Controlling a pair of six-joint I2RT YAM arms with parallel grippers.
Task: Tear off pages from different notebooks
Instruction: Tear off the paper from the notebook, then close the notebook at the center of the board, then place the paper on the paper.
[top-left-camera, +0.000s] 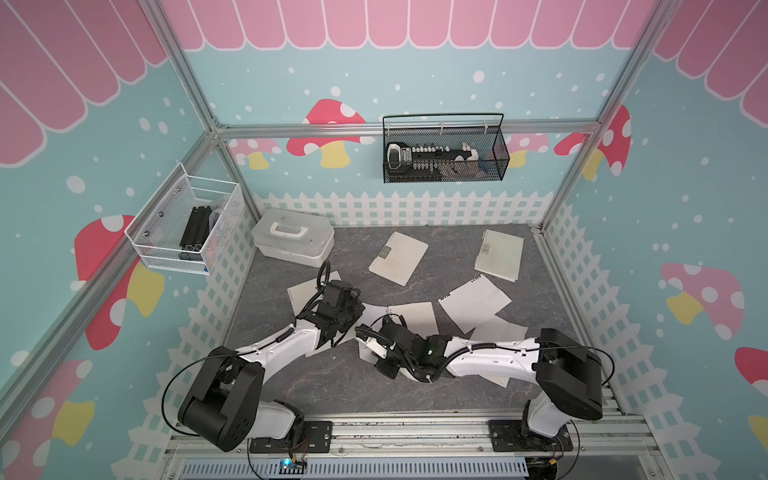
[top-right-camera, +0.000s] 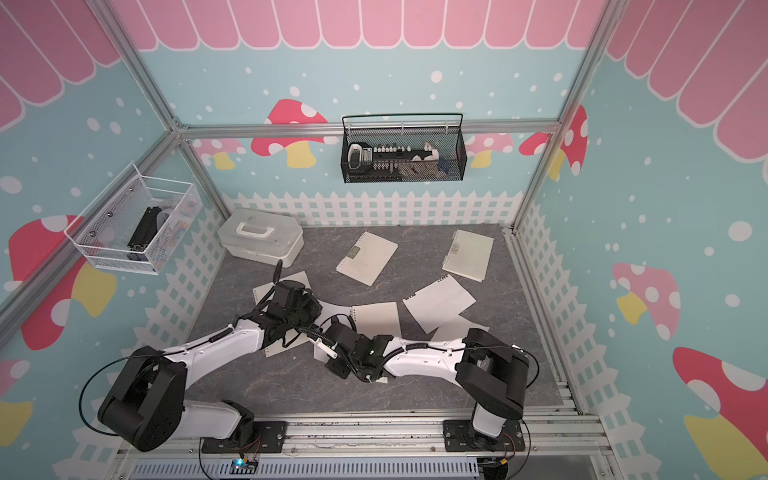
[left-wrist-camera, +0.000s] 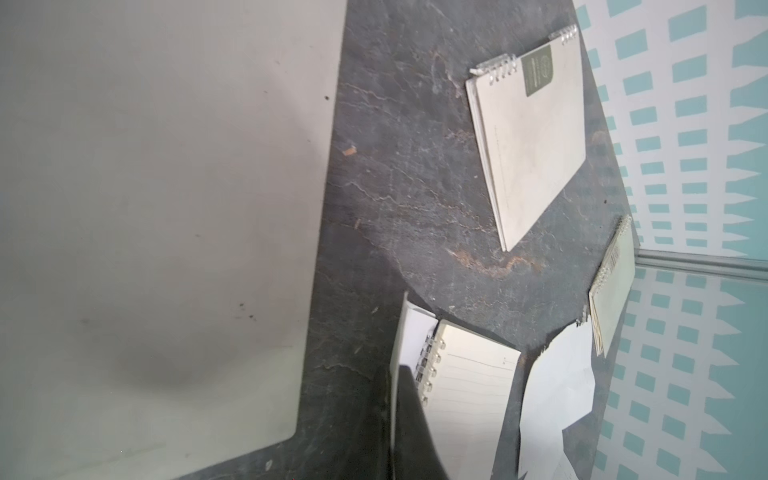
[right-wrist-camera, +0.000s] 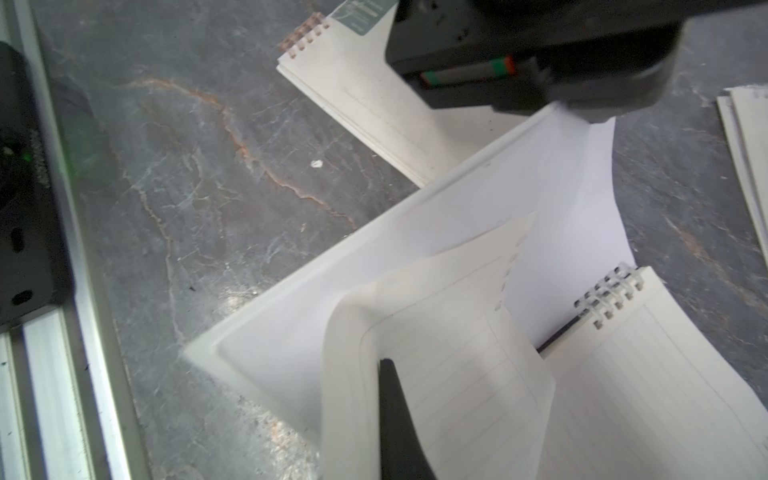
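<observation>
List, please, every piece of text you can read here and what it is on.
None legible.
Green label on middle notebook: blurred.
Striped label on right notebook: too small.
Grey label on left notebook: cropped, blurred.
Device label in black basket: too small.

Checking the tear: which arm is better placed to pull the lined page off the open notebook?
Probably right. The right claw is shut on the curled page, its visible holes off the coil; the left claw holds the open notebook's cover.
</observation>
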